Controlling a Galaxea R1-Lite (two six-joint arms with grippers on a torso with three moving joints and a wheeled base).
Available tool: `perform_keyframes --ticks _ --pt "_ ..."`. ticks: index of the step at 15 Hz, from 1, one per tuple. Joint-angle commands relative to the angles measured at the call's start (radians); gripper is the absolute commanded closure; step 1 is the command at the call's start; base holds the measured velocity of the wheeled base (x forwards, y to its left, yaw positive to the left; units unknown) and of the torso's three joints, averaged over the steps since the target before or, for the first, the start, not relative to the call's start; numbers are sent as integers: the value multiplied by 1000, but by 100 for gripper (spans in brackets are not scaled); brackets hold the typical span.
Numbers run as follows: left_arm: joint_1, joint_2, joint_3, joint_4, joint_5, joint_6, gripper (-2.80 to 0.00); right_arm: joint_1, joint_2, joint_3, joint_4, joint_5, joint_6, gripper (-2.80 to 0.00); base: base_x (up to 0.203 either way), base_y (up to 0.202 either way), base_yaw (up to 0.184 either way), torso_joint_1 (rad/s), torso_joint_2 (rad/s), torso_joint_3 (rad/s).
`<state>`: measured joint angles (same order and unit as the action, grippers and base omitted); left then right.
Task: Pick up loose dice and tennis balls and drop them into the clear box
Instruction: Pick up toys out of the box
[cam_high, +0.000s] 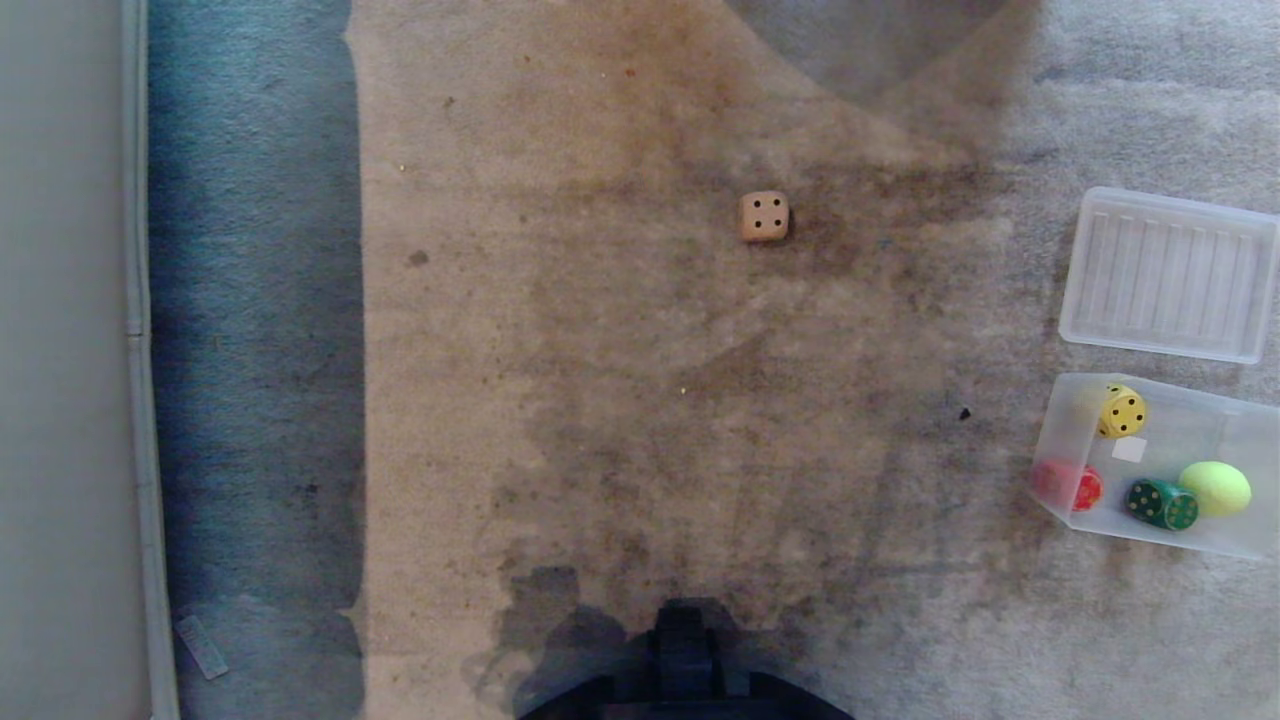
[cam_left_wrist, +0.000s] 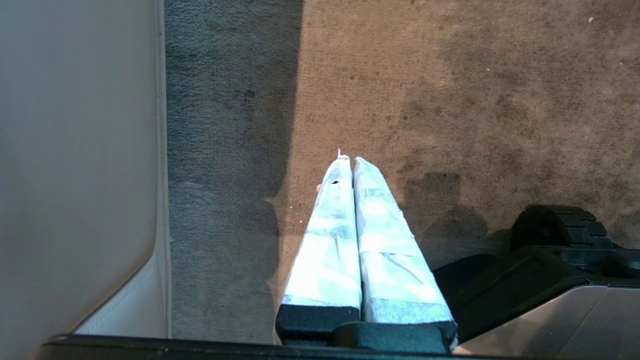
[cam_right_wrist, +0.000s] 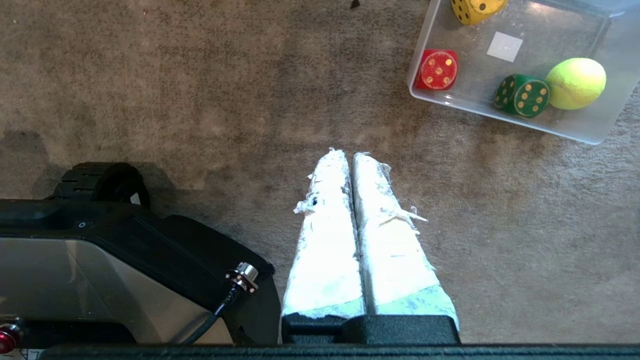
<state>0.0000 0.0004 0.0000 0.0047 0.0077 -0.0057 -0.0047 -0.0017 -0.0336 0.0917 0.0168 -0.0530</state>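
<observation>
Lying alone on the carpet (cam_high: 600, 400), far ahead, the tan die (cam_high: 764, 216) is waiting; right gripper (cam_right_wrist: 348, 154) and left gripper (cam_left_wrist: 349, 159) are both hanging clenched, empty, the right nearer the clear box (cam_high: 1060, 420).

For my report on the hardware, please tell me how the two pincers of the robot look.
Both look alike. The left pincer has two long tapering fingers wrapped in white tape, on a black base. The right pincer is the same, but its tape is frayed, with loose shreds at the edges.
</observation>
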Motion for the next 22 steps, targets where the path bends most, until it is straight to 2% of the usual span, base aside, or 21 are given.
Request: perform_keyframes --ticks 1,22 --pt "0 0 0 0 0 0 0 0 0 0 0 0 -1 0 0 0 0 0 0 0" --pt "0 0 0 0 0 4 0 0 0 0 0 2 -1 0 0 0 0 0 0 0"
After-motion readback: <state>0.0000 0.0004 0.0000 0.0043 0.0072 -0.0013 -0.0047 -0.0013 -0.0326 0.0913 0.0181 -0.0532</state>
